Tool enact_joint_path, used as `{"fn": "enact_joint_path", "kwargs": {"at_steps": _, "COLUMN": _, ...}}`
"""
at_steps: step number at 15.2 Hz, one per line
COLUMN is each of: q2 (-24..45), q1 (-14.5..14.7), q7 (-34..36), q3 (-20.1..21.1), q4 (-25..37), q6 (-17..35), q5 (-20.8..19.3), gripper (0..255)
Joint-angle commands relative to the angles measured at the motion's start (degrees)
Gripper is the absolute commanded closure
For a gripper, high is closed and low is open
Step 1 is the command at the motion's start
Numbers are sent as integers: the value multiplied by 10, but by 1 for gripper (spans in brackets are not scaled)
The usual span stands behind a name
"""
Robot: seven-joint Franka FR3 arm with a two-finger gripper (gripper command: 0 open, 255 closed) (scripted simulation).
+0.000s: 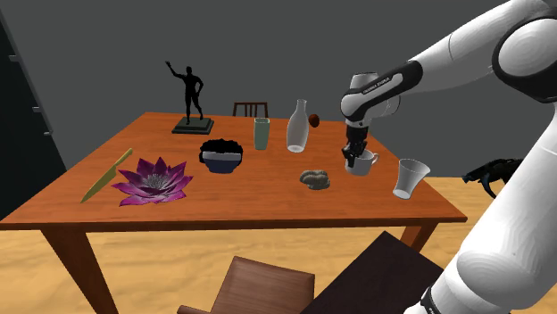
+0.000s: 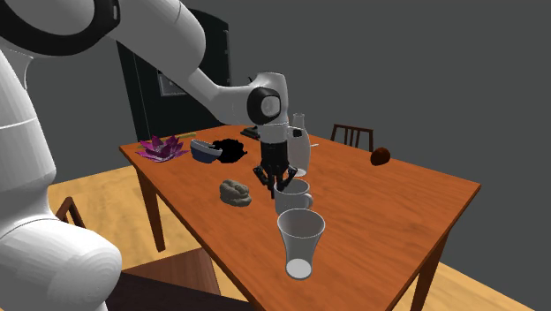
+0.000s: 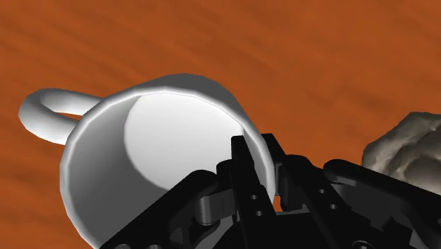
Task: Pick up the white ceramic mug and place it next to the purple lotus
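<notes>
A white mug [image 1: 363, 163] [image 2: 291, 199] with a loop handle is near the table's edge closest to the arm, tilted a little in the shoulder view. My black gripper [image 1: 354, 153] [image 2: 278, 181] [image 3: 258, 177] comes down on its rim, one finger inside the cup and one outside, shut on the wall. In the wrist view the mug [image 3: 162, 134] shows its pale inside, with the handle on the side away from the fingers. I cannot tell whether its base touches the table. The purple lotus [image 1: 153, 181] [image 2: 159, 148] lies far off at the table's other end.
On the brown table [image 1: 268, 201] a clear glass [image 1: 410, 177] [image 2: 300, 243] and a grey lump [image 1: 315, 178] [image 2: 235, 192] flank the mug. Between mug and lotus stand a pale vase [image 1: 297, 127], a green cup [image 1: 261, 134] and a dark bowl [image 1: 220, 153]. A black statue [image 1: 191, 94] is at the back.
</notes>
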Motion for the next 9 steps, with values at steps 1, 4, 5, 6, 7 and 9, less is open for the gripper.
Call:
{"fn": "enact_joint_path", "kwargs": {"at_steps": 1, "q2": -9, "q1": 1, "q7": 1, "q3": 1, "q4": 9, "q6": -17, "q5": -2, "gripper": 255}}
{"fn": "enact_joint_path", "kwargs": {"at_steps": 4, "q2": -20, "q1": 1, "q7": 1, "q3": 1, "q4": 21, "q6": -40, "q5": -4, "gripper": 255}}
{"fn": "enact_joint_path", "kwargs": {"at_steps": 5, "q2": -23, "q1": 1, "q7": 1, "q3": 2, "q4": 25, "q6": -48, "q5": -5, "gripper": 255}}
{"fn": "enact_joint_path", "kwargs": {"at_steps": 6, "q2": -27, "q1": 2, "q7": 1, "q3": 2, "q4": 30, "q6": -56, "q5": -6, "gripper": 255}}
{"fn": "enact_joint_path", "kwargs": {"at_steps": 7, "q2": -30, "q1": 2, "q7": 1, "q3": 2, "q4": 34, "q6": -63, "q5": -6, "gripper": 255}}
{"fn": "enact_joint_path", "kwargs": {"at_steps": 9, "q2": -36, "q1": 2, "q7": 1, "q3": 3, "q4": 44, "q6": -79, "q5": -8, "gripper": 255}}
